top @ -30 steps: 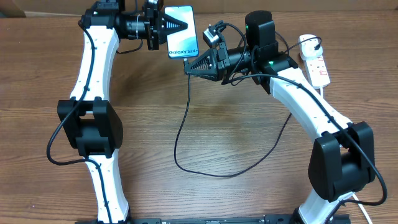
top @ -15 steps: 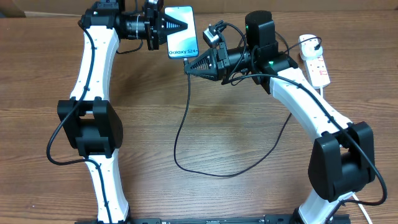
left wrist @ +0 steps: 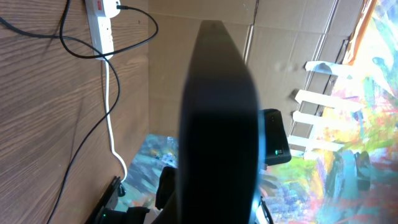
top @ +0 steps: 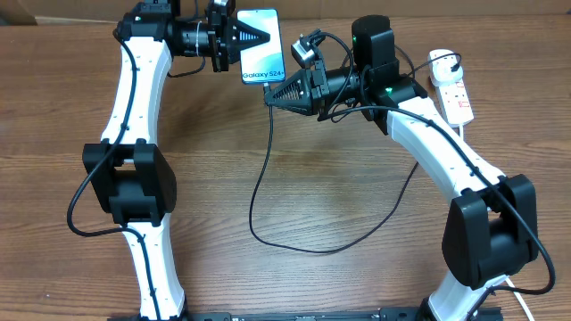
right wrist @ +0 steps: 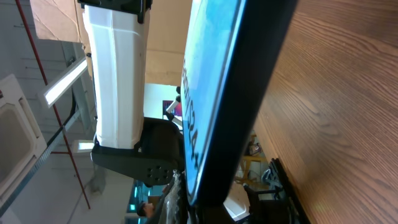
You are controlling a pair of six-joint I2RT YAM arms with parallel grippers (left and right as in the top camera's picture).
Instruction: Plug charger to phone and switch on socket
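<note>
Brown wood-grain worktop (top: 339,196) fills the overhead view, with a strip of cardboard along its far edge. The phone (top: 272,58) is a slim, flat rectangle with a black rim and a glossy blue-white screen, up at the far middle of the worktop. Its screen faces the overhead camera. Its long axis runs from far to near, leaning slightly, with the printed end nearest.

The left gripper (top: 265,36) comes in from the phone's left. Its black tapered fingers are closed across the upper half of the phone, gripping it. The left wrist view shows a dark blurred slab in the middle.

The right gripper (top: 270,95) points left, its tip just beside the phone's near short edge. Its jaws are pinched narrow where the charger (top: 253,214) leaves them; the connector tip is hidden.

This thin black cable drops toward the near side, loops and climbs right to the socket (top: 453,89). That white, round-ended strip lies at the far right, well apart from the phone.
</note>
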